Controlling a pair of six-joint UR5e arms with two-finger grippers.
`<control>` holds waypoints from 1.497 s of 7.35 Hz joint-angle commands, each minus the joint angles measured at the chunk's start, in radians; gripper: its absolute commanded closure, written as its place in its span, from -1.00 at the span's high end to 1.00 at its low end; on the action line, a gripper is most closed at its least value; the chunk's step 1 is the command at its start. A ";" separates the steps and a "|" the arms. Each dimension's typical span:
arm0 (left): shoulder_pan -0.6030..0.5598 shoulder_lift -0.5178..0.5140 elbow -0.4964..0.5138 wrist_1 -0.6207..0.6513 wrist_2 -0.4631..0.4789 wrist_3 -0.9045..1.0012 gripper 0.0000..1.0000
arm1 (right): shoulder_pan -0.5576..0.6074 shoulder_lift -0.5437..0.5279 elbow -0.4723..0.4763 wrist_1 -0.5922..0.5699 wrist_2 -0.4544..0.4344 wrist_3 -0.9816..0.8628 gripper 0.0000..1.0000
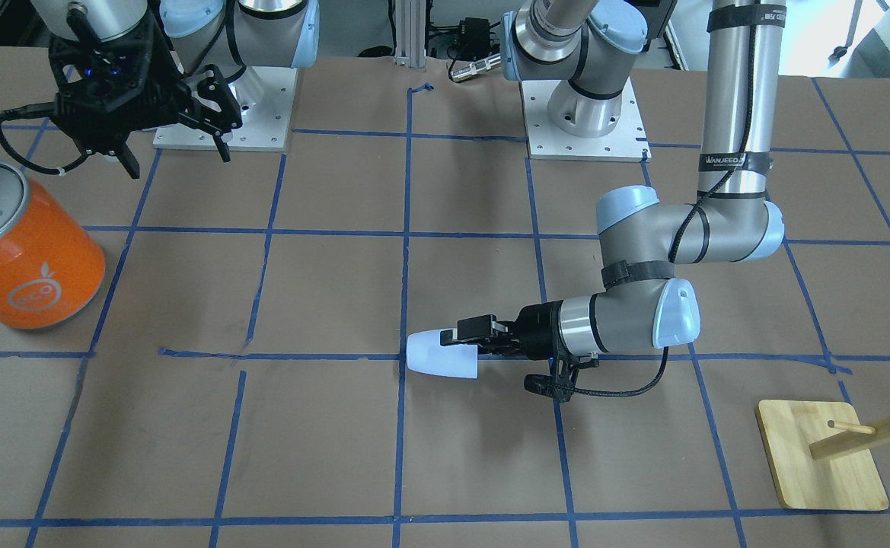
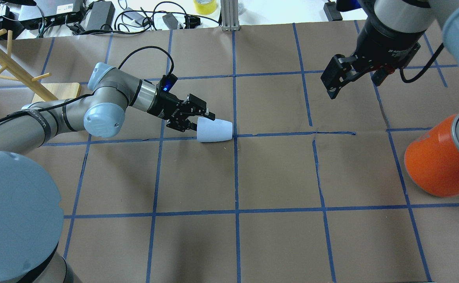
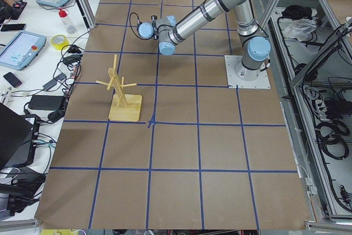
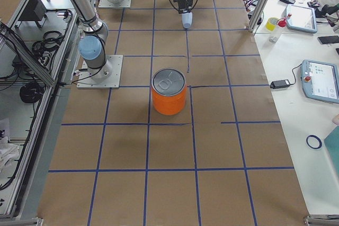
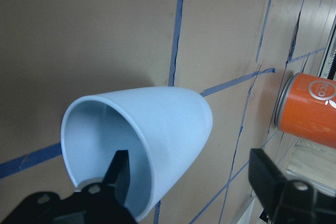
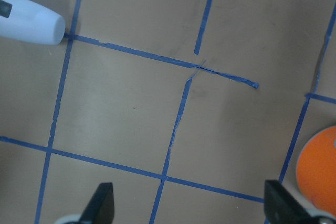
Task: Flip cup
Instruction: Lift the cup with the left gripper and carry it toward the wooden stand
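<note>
Plastic, likely light and slick, the cup point(image 2: 215, 130), far from the can point(image 2: 437, 161), wants a rim-wall pinch; left gripper point(image 2: 202, 121) straddles it unclenched, right gripper point(image 2: 354, 87) agape.

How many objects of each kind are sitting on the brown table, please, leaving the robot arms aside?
cup: 1
orange can: 1
wooden peg rack: 1
Total: 3
</note>
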 commanded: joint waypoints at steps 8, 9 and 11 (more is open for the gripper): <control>-0.005 0.119 0.119 0.146 -0.153 -0.374 -1.00 | -0.039 -0.027 -0.003 -0.021 0.008 0.158 1.00; 0.001 0.124 0.195 0.131 0.060 -0.368 -1.00 | -0.039 -0.031 -0.004 -0.018 0.008 0.157 1.00; -0.002 0.095 0.401 -0.038 0.349 -0.313 -1.00 | -0.039 -0.031 -0.006 -0.021 0.010 0.157 1.00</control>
